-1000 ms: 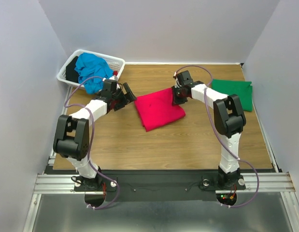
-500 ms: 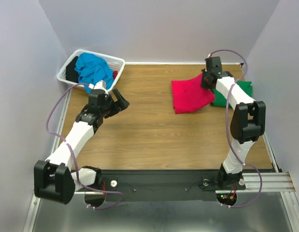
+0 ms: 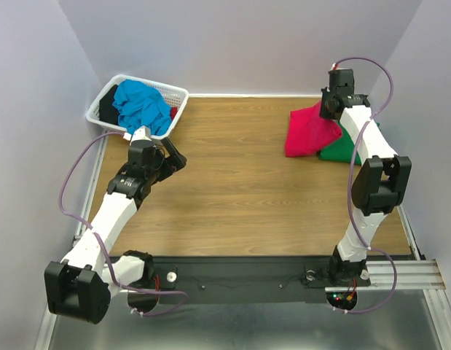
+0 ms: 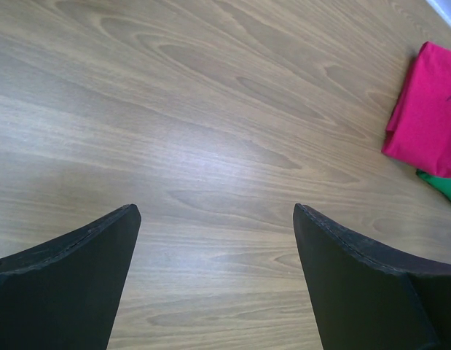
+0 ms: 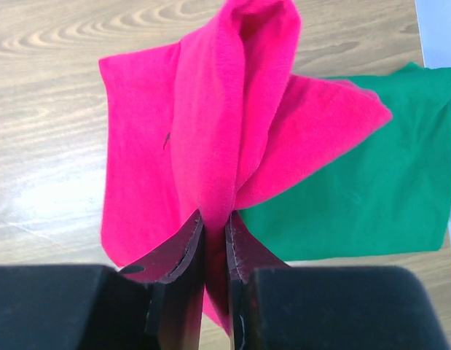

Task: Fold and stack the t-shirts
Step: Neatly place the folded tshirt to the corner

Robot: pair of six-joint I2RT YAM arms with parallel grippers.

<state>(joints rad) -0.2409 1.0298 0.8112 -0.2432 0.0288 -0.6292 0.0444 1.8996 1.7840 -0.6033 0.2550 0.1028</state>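
Right hand (image 5: 214,240) is clamped on the crimson-pink tee (image 5: 210,131), fingers nearly together with a bunched ridge of cloth pinched between them. It grips on the fold, probably so the folded bundle travels as one piece instead of opening. The cloth peaks at the pinch and drapes down from it. Its lower part trails onto the desk (image 3: 240,189), and one corner lies over the left edge of the green tee (image 5: 371,189).

The green tee lies folded flat at the far right of the desk and looks like the base of the stack. So the step reads as stacking pink on green. Pink is only partly over green at this moment, so it needs to go further right before release, and the lifted ridge may flop open or land askew.

Left hand (image 4: 214,211) has its fingers wide apart with nothing between them. It hangs over bare desk near the white basket (image 3: 178,93), likely staged for the next garment. The turquoise-blue tee (image 3: 141,106) sits crumpled in that basket, not yet folded.
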